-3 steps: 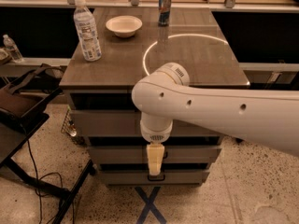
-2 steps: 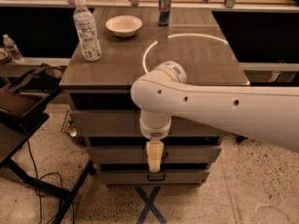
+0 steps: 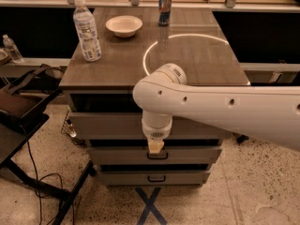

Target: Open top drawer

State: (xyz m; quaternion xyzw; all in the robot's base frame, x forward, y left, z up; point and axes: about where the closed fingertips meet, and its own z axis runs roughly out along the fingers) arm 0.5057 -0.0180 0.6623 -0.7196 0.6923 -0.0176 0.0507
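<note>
Lowered a little since a second ago, the robot's long white arm now holds its tan-tipped gripper at the lower edge of the top drawer, the widest grey-beige front directly under the brown wood-grain cabinet top. Before, the tip hung higher, over the small dark loop handle of the narrower drawer beneath. Nothing else has shifted: the clear plastic water bottle and the shallow white bowl sit where they were. The top drawer looks shut or nearly so, and its own handle is hidden behind the wrist. Whether the gripper is clasped or released cannot be told. To do this step well, you likely need to keep the tip at the top drawer's mid-front handle, not the one below, catch it squarely, then pull straight out.
</note>
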